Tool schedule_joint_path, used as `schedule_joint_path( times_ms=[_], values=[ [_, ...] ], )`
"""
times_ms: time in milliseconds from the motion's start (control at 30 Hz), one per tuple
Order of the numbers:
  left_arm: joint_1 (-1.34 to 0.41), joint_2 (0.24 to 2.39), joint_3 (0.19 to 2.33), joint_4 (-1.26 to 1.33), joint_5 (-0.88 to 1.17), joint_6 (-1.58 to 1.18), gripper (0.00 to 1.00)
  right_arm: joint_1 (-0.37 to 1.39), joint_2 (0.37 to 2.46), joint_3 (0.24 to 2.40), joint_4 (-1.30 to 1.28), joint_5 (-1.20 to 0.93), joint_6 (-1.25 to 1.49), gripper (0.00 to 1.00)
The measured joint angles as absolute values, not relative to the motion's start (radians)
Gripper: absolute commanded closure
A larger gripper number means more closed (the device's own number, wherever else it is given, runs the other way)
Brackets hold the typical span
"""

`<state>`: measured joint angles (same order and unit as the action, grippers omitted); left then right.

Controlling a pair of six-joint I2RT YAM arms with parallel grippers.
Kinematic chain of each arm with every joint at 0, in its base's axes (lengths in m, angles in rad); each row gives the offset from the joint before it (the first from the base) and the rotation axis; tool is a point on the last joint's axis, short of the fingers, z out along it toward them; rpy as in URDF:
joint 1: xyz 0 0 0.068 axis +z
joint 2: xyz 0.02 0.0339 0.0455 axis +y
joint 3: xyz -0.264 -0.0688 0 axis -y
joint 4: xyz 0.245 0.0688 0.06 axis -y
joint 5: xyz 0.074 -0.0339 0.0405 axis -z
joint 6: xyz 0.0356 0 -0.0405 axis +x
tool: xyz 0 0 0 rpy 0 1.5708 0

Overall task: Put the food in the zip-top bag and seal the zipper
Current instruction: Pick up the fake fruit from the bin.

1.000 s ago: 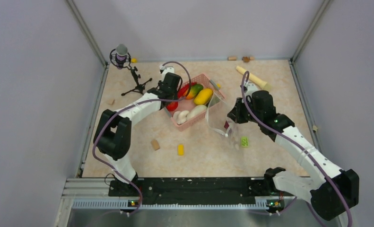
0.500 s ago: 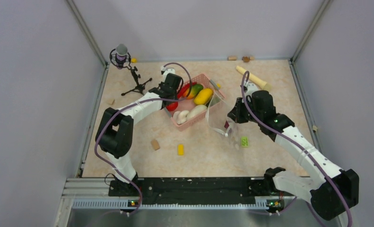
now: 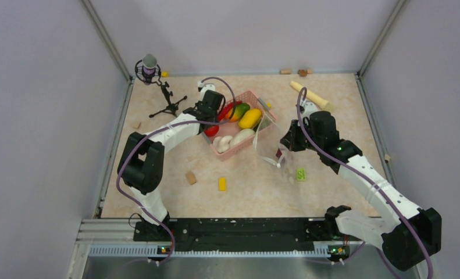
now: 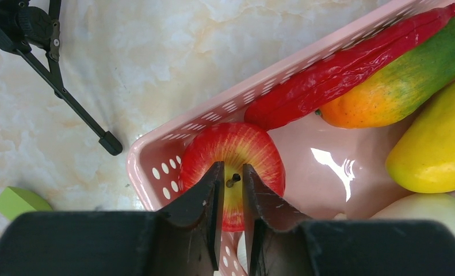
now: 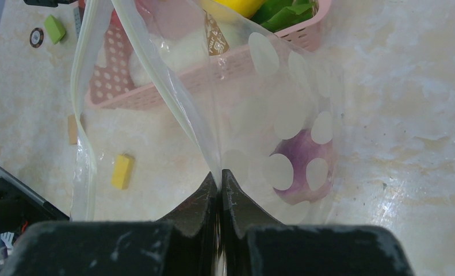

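The red apple point(image 4: 253, 149) sits in the left corner of the pink basket point(image 4: 156, 164), beside the red chili point(image 4: 351, 66), orange-green mango point(image 4: 397, 86), yellow mango point(image 4: 438, 144) and a white piece point(image 4: 426, 210). My left gripper point(image 4: 230, 172) is open narrowly at the apple's stem. From above it point(image 3: 209, 119) hangs over the apple point(image 3: 211, 130). My right gripper point(image 5: 220, 175) is shut on the zip-top bag's point(image 5: 259, 115) mouth edge, holding it up and open. The zipper point(image 5: 156, 75) strip runs up from the jaws. The purple onion point(image 5: 302, 167) lies inside the bag point(image 3: 271, 148).
A microphone tripod point(image 3: 157, 87) stands left of the basket point(image 3: 233, 154). A wooden rolling pin point(image 3: 311, 96) lies at the back right. A green block point(image 3: 300, 173), a yellow block point(image 3: 222, 183) and a tan block point(image 3: 191, 178) lie on the table in front.
My left arm has shifted slightly, its elbow moving a little right, with the gripper staying over the apple. The right arm and the bag have not moved.
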<state>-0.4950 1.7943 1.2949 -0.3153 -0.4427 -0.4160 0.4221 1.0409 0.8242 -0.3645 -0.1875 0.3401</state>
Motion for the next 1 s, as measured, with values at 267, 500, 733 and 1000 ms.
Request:
schedule_joint_path(
  times_ms=[267, 500, 733, 1000],
  values=[
    [-0.493, 1.794, 1.295, -0.316, -0.443, -0.418, 0.77, 0.422, 1.041, 0.824, -0.365, -0.185, 0.340, 0.97],
    [-0.493, 1.794, 1.295, -0.319, -0.437, -0.434, 0.80, 0.422, 1.041, 0.824, -0.366, -0.185, 0.340, 0.97],
    [-0.493, 1.794, 1.295, -0.322, -0.423, -0.455, 0.95, 0.422, 1.041, 0.825, -0.366, -0.185, 0.340, 0.97],
    [-0.492, 1.791, 1.294, -0.340, -0.419, -0.475, 1.00, 0.422, 1.040, 0.825, -0.366, -0.185, 0.340, 0.97]
  ],
)
